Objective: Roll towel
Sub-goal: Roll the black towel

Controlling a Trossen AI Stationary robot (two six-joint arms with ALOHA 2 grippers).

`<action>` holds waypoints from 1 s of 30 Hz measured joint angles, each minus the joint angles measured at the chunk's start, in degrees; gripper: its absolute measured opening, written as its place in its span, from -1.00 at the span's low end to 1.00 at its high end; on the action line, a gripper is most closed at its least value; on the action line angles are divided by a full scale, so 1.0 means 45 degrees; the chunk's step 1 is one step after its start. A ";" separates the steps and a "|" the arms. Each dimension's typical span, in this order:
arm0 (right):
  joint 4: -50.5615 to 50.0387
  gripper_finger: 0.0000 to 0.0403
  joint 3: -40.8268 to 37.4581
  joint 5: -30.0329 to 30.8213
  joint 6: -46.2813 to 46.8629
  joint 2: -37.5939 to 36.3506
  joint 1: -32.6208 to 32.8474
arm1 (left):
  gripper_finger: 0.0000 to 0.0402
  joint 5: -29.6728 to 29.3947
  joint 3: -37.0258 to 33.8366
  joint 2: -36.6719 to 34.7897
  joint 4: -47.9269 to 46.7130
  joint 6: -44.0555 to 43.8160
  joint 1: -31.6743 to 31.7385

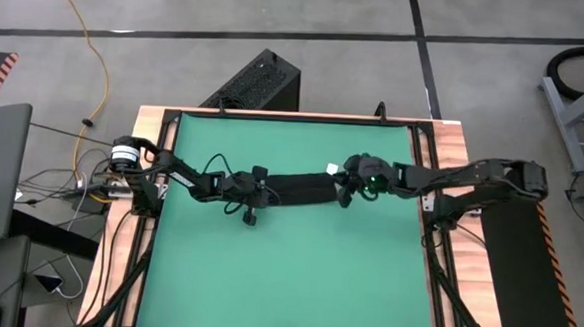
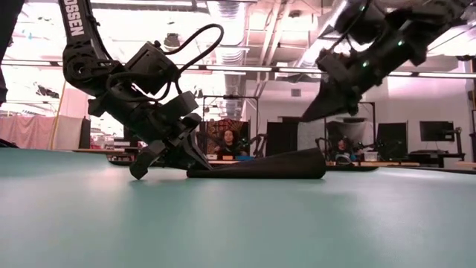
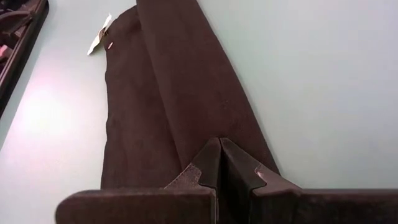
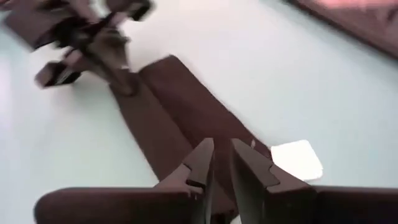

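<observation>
Across the middle of the high view, the towel (image 1: 296,189) lies folded into a long narrow strip on the green mat (image 1: 286,273); to roll it well, I judge one end should be turned over tightly while the other stays pinned flat. The left pincer (image 3: 219,163) is clenched on the strip's left end. The right pincer (image 4: 222,163) hangs just above the tagged end, nearly closed, grasping nothing.

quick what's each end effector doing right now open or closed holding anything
Left end effector: shut on the towel.
Right end effector: nearly closed above the towel's tag end, holding nothing.
</observation>
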 joint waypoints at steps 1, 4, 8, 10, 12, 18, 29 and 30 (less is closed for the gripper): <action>0.0055 -0.65 0.0000 0.0133 -0.0451 -0.0101 0.0200 | -1.00 0.0002 0.0000 0.0000 0.0000 -0.0003 0.0000; 0.0326 -0.76 0.0000 0.0130 -0.0865 0.0203 0.0714 | -1.00 0.0002 0.0000 0.0005 -0.0005 -0.0007 0.0000; 0.0533 -0.94 -0.0005 0.0126 -0.1278 0.1319 0.1015 | -1.00 0.0007 0.0000 0.0005 -0.0010 -0.0013 0.0000; 0.1271 -0.96 -0.0007 -0.0032 -0.1278 0.1830 0.0983 | -1.00 0.0007 0.0000 0.0005 -0.0010 -0.0019 0.0000; 0.1813 -0.94 -0.0005 -0.0207 -0.1282 0.2318 0.0975 | -1.00 0.0006 -0.0009 0.0010 -0.0009 -0.0114 0.0000; 0.2065 -0.91 -0.0005 -0.0495 -0.1189 0.3464 0.0680 | -1.00 -0.0003 -0.0010 0.0015 -0.0030 -0.0211 0.0000; 0.1932 -0.92 0.0026 -0.1071 -0.0269 0.4919 0.0029 | -1.00 -0.0027 0.0005 0.0000 -0.0337 -0.0282 -0.0005; 0.1894 -0.92 0.0034 -0.1051 -0.0072 0.4996 0.0119 | -1.00 -0.0022 0.0015 -0.0005 -0.0453 -0.0368 -0.0005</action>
